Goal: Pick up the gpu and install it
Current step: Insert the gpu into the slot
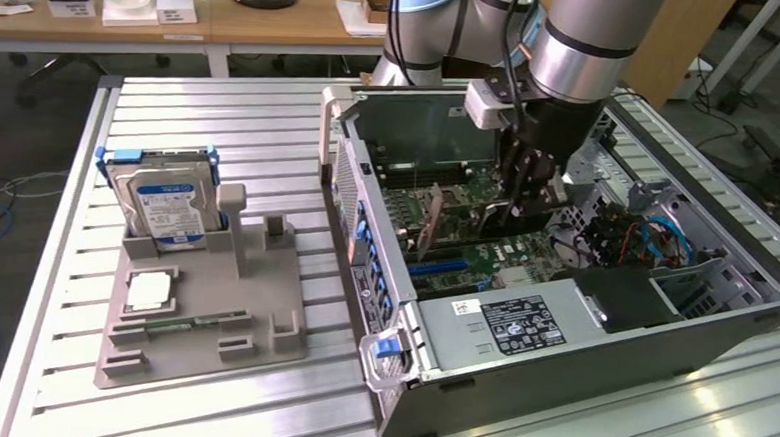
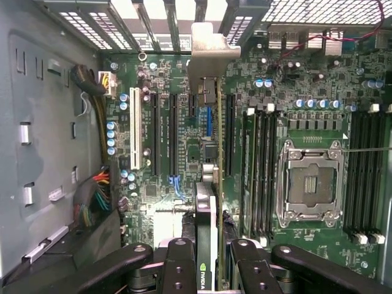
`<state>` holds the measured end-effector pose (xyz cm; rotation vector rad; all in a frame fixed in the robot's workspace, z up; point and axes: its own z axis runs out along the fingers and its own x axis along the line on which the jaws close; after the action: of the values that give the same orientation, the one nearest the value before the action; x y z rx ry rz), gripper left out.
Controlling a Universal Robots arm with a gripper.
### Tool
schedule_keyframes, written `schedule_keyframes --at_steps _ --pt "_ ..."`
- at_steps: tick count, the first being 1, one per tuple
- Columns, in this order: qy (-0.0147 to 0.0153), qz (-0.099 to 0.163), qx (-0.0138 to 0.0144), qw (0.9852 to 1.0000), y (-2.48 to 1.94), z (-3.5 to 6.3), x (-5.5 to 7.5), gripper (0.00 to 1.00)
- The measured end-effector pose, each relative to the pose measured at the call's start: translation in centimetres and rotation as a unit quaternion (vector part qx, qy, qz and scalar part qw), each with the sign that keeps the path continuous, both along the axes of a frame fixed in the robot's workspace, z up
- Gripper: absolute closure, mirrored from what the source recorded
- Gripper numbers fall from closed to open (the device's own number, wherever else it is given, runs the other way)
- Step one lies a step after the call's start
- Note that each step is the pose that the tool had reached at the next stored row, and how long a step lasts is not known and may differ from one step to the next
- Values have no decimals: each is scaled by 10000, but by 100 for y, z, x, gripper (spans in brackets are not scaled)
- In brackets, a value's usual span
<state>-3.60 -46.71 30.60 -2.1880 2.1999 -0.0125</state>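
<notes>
The gpu is seen edge-on in the wrist view, a thin card standing over the green motherboard, with its silver bracket toward the case's rear slot openings. My gripper is shut on it, one black finger on each face. In the exterior view my gripper reaches down into the open computer case, and the dark gpu hangs below the fingers just above the board. Whether its edge touches a slot I cannot tell.
The cpu socket and memory slots lie beside the card. A power supply fills the case's near end. At the exterior view's left a grey fixture holds a hard drive, a chip and a memory stick.
</notes>
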Motion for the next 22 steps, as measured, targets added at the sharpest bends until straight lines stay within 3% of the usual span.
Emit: schedule_keyframes --at_steps 6,7,10,14,22 --pt "0 1 -1 10000 0 -3 0 73" --pt "-1 0 -8 10000 0 -4 1 73" --pt "6 -56 -72 10000 1 -4 1 73" --pt "8 -243 -74 9997 7 -11 1 73" --pt "8 -255 -69 9997 8 -28 -29 73"
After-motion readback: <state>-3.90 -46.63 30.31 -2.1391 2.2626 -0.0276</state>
